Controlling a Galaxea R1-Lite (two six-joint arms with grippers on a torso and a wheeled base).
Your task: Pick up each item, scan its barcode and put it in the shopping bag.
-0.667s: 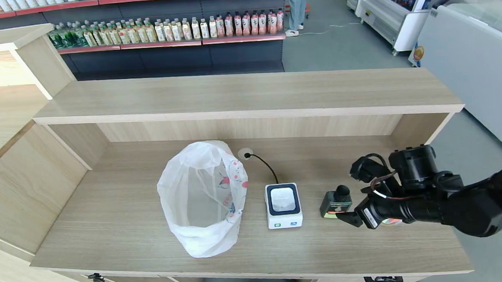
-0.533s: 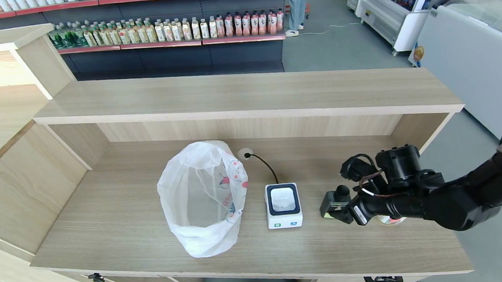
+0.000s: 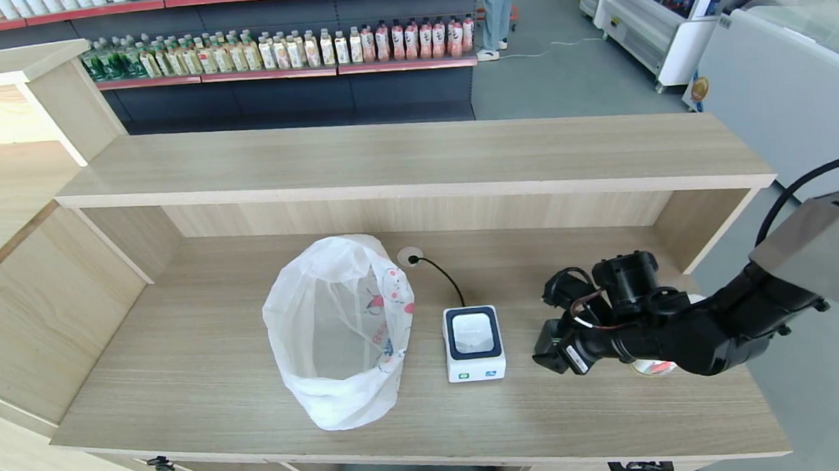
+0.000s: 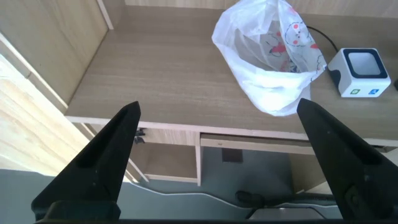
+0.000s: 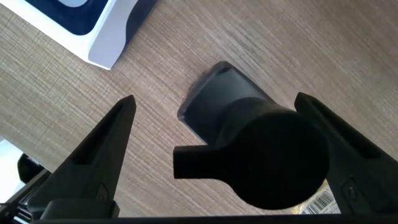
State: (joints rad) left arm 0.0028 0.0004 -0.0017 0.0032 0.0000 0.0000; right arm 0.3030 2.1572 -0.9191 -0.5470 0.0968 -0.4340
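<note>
My left end effector hangs with its fingers spread wide, short of the desk's near edge, gripping nothing. The white shopping bag stands open on the desk, exactly where it was a moment ago. Just to its right sits the white scanner, its dark window facing up and its black cable running to the back of the desk (this has not shifted either).

The dark bottle with the round black cap stands upright right of the scanner, a little apart from it. My right end effector has slid left along the desk. Earlier it was just to the right of the bottle, with the cap in plain sight from the head; now it covers the bottle from that view. Its fingers are spread, one on each side of the bottle and not closed on it. A round white-and-red item lies partly under my right arm.
</note>
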